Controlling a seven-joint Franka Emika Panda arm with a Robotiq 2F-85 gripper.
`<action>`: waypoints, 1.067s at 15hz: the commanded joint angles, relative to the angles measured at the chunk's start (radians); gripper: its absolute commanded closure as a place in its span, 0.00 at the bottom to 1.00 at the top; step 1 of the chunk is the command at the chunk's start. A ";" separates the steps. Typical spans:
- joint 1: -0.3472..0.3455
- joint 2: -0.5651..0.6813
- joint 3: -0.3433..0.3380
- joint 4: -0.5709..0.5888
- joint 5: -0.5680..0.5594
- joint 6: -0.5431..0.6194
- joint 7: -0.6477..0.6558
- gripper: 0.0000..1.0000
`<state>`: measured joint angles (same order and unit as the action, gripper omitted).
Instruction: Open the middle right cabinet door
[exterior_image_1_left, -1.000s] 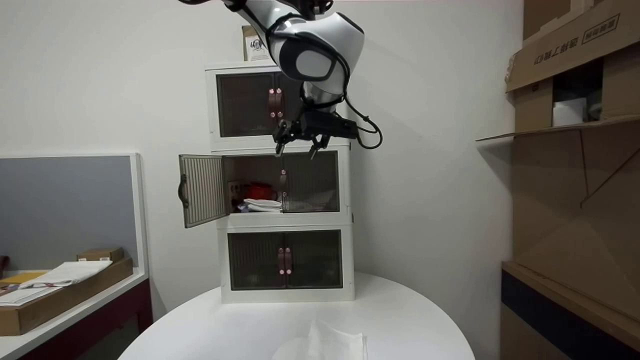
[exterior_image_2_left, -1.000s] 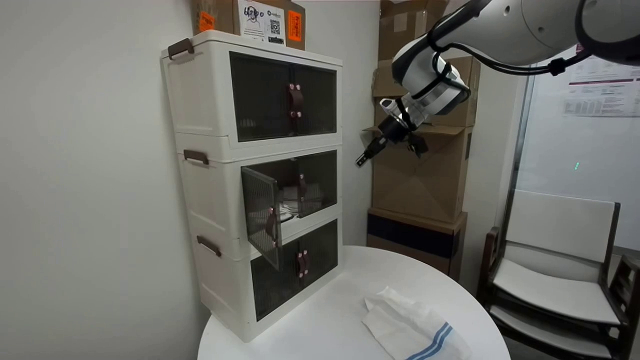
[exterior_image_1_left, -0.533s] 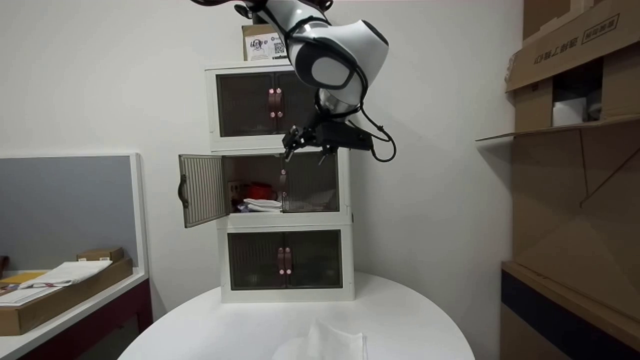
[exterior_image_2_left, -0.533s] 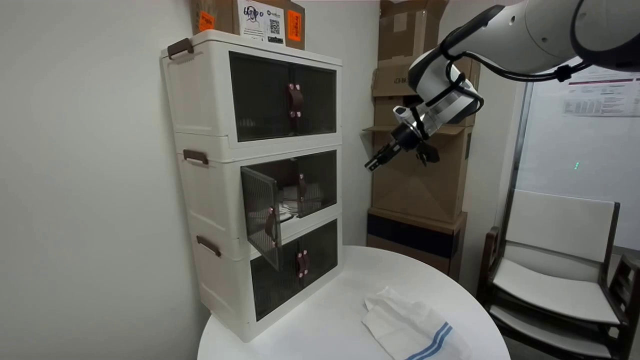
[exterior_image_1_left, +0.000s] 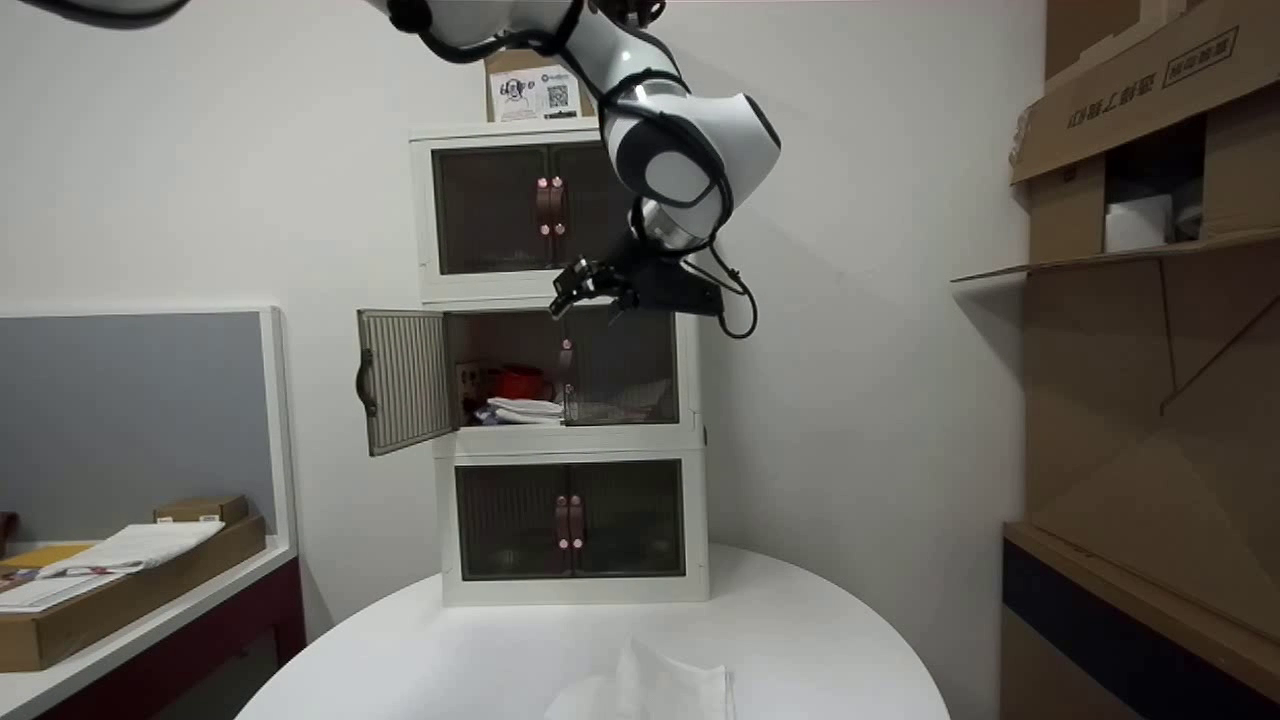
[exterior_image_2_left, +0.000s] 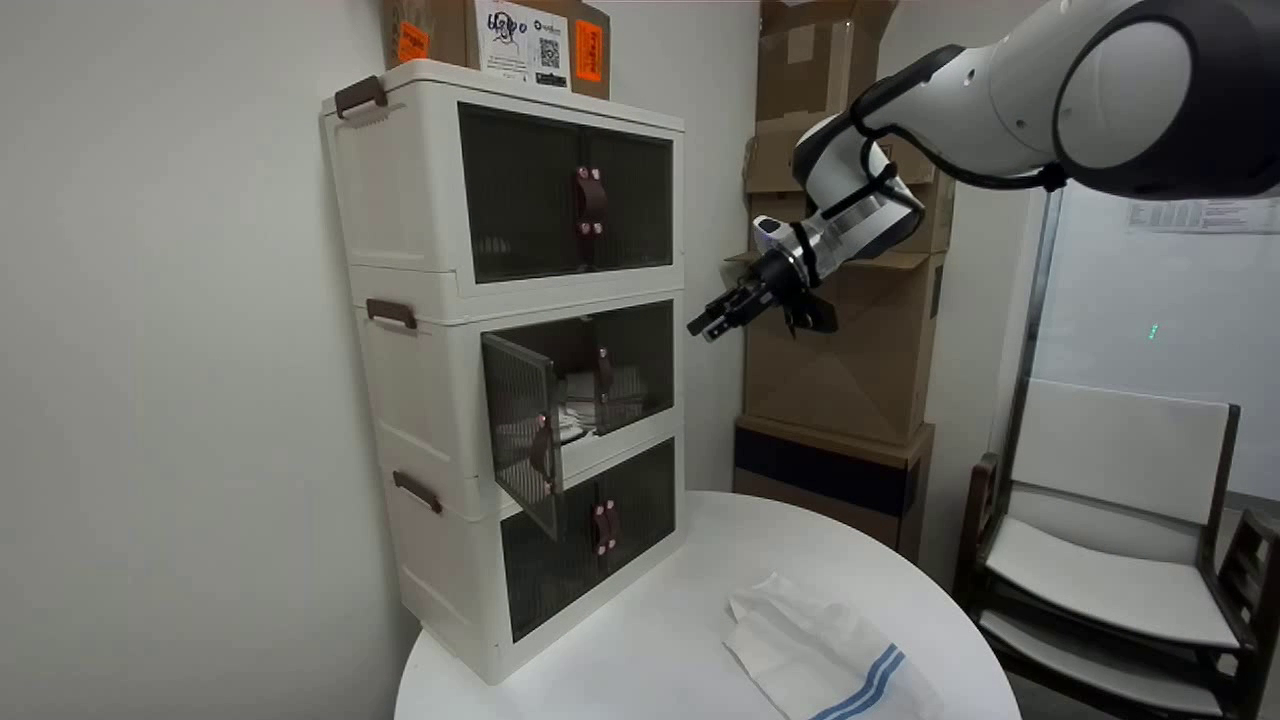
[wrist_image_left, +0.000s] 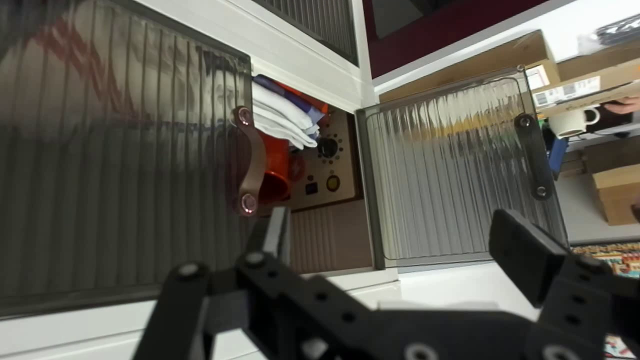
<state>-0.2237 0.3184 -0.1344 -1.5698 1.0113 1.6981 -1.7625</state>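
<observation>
Gripper hangs on the near side of the white cabinet, apart from it, its two fingers spread wide. Closed, the middle right cabinet door sits at mid-height on the right, brown handle at its left edge. Beside it, the left twin door stands swung outward, baring a red cup and folded white cloths inside. A blue-striped towel lies nearer, on the round table.

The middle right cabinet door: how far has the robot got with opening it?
Done: nothing yet; the middle right door looks shut, though its left twin stands open. In hand: the open gripper hangs short of the handle, holding nothing. Left to do: likely grasp that handle and swing the door open.
</observation>
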 joint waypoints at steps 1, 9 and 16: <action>-0.001 0.113 0.045 0.140 0.014 -0.048 0.015 0.00; 0.007 0.249 0.109 0.257 0.023 -0.001 0.087 0.00; 0.017 0.306 0.145 0.304 0.068 0.060 0.234 0.00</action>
<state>-0.2102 0.5848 -0.0056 -1.3243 1.0542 1.7489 -1.5962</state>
